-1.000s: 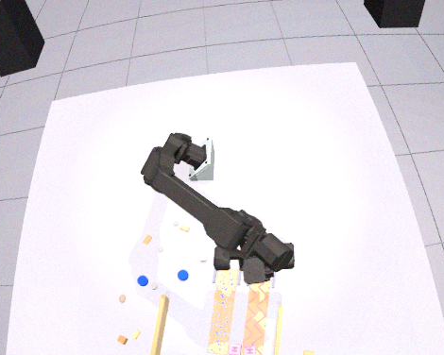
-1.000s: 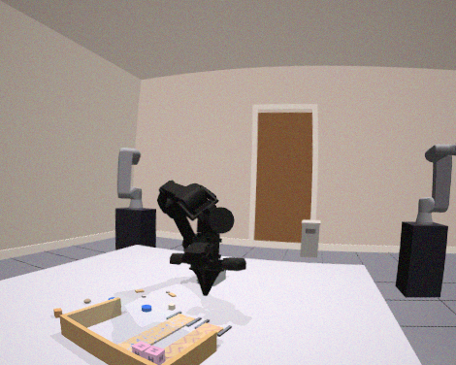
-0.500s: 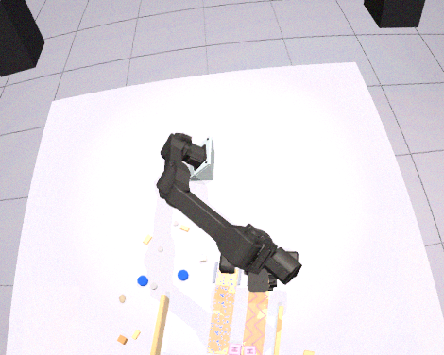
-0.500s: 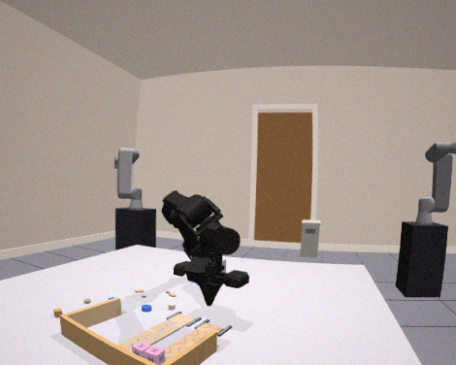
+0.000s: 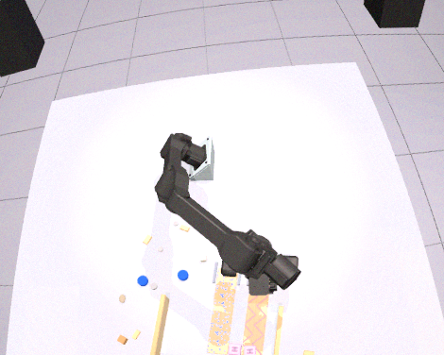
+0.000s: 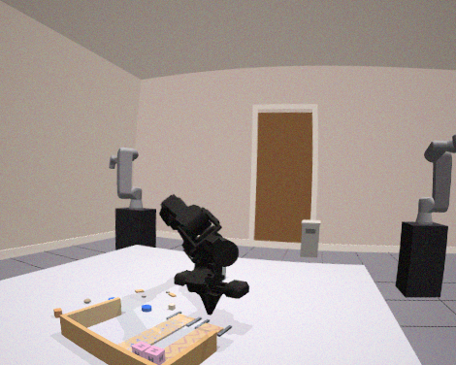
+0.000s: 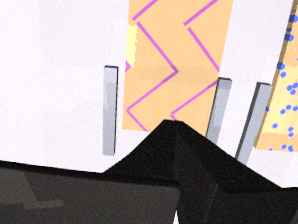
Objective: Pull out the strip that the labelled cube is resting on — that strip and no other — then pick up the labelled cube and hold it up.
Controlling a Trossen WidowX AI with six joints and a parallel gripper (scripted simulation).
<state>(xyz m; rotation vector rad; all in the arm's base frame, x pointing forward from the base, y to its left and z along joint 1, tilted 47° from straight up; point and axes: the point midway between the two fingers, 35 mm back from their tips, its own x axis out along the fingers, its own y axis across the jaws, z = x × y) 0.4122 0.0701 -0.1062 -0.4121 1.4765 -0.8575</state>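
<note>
Two pink cubes marked H, one (image 5: 234, 349) (image 6: 140, 348) beside the inner edge of the dotted strip, one (image 5: 249, 350) (image 6: 155, 353) at the far end of the zigzag strip, stand side by side. The orange strip with magenta zigzags (image 5: 256, 316) (image 7: 175, 45) and the orange strip with blue dots (image 5: 222, 312) (image 6: 157, 332) (image 7: 287, 125) lie roughly parallel with a gap between them. My gripper (image 6: 210, 313) (image 7: 171, 129) is shut and empty. Its tips overlap the zigzag strip's near end in the wrist view; their exact height is unclear. The arm hides them in the top view.
Grey rails (image 7: 110, 112) (image 7: 219, 110) (image 7: 252, 122) flank the strips' near ends. A wooden wall (image 5: 160, 326) (image 6: 92, 337) surrounds the strips on several sides. Blue discs (image 5: 182, 275) (image 5: 143, 280) and small tan and orange pieces lie left of the strips in the top view.
</note>
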